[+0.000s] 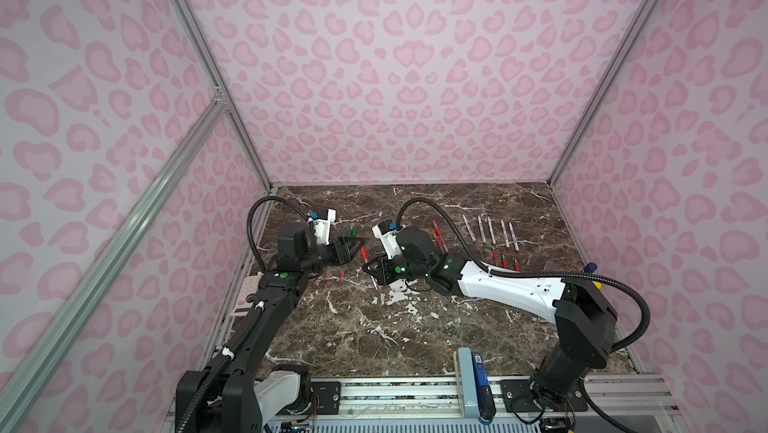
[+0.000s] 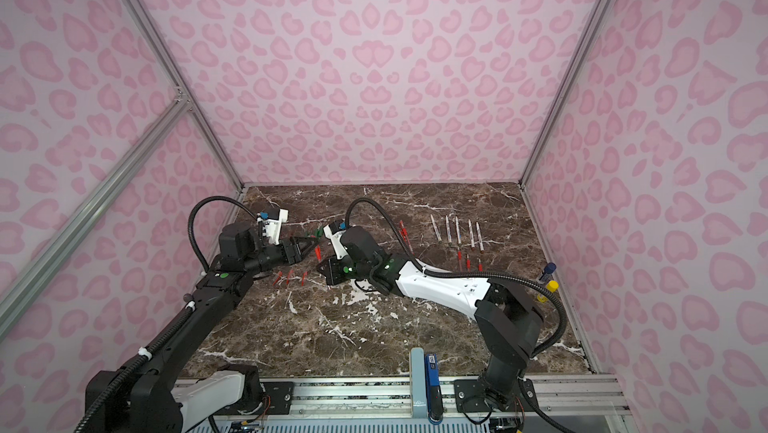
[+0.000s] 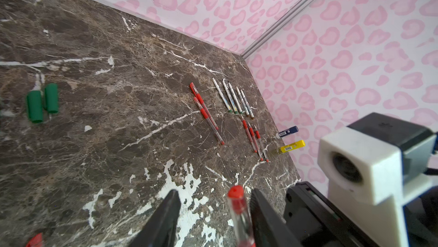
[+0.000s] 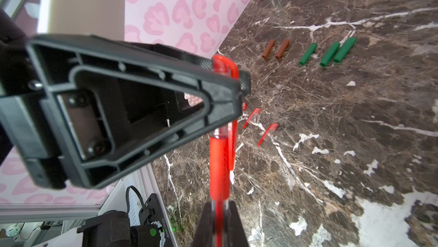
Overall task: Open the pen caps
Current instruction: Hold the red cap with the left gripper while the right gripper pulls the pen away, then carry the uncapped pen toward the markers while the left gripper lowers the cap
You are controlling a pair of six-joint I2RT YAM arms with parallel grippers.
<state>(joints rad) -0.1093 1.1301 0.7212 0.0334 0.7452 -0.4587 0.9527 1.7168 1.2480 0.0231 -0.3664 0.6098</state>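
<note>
Red cap up between my spread left fingers, pen pinched tight in my right!

My right gripper (image 4: 219, 206) is pressed onto the clear barrel of the red pen (image 4: 219, 170). Its red cap (image 3: 235, 192) pokes up inside my left gripper (image 3: 214, 192), whose fingers (image 3: 166, 217) stand apart. The cap sits close to one finger, with a clear gap to the other. Loose red caps (image 4: 251, 117) lie on the table near the pen, and green caps (image 4: 328, 53) and brown caps (image 4: 276, 49) lie farther off. The left wall (image 1: 124, 202) runs close beside my left arm, and the marble table (image 1: 415, 327) is bare toward the front. The row of pens (image 3: 234, 99) rests well apart, off to the right. My left arm reaches forward along the wall, wrist turned inward. My right arm stretches low across the middle, tip to tip with it.
</note>
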